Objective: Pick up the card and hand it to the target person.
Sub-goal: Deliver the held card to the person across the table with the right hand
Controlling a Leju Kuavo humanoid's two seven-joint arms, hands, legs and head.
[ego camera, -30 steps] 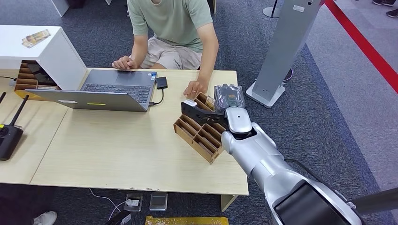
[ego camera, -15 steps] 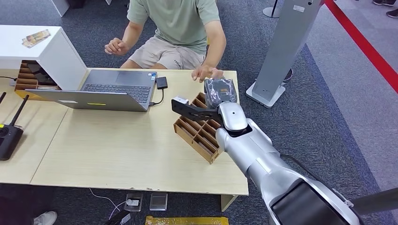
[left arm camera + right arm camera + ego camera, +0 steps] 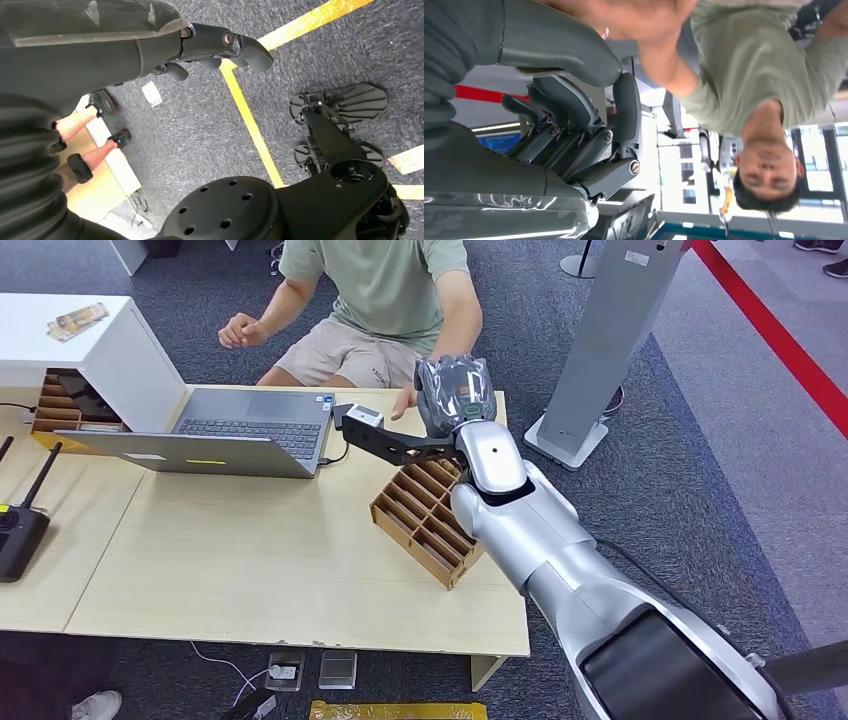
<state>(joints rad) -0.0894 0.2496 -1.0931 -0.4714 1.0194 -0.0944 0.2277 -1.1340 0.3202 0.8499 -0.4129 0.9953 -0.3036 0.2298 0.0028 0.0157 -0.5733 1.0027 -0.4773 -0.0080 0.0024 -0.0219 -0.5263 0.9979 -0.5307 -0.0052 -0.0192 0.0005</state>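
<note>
My right hand (image 3: 455, 390), wrapped in clear plastic, is raised above the far table edge, right in front of the seated person (image 3: 375, 290). In the right wrist view its fingers (image 3: 574, 112) are closed against the thumb (image 3: 559, 50) in a pinch; the thin card in that pinch is hidden by them. The person's hand (image 3: 405, 403) reaches in just beside my hand and looks blurred (image 3: 624, 15) close above the thumb. My left hand (image 3: 220, 42) hangs over the carpet, fingers loosely out and holding nothing.
A brown slotted card box (image 3: 425, 515) sits on the wooden table (image 3: 250, 560) under my right arm. An open laptop (image 3: 230, 430), a small black device (image 3: 345, 417), a white shelf unit (image 3: 110, 350) and a black remote with antennas (image 3: 20, 530) lie to the left. A grey stand (image 3: 610, 340) rises at right.
My right arm has risen from the card box and swung up toward the person. The person's hand left the table to meet it; their other hand lifted off the laptop.
</note>
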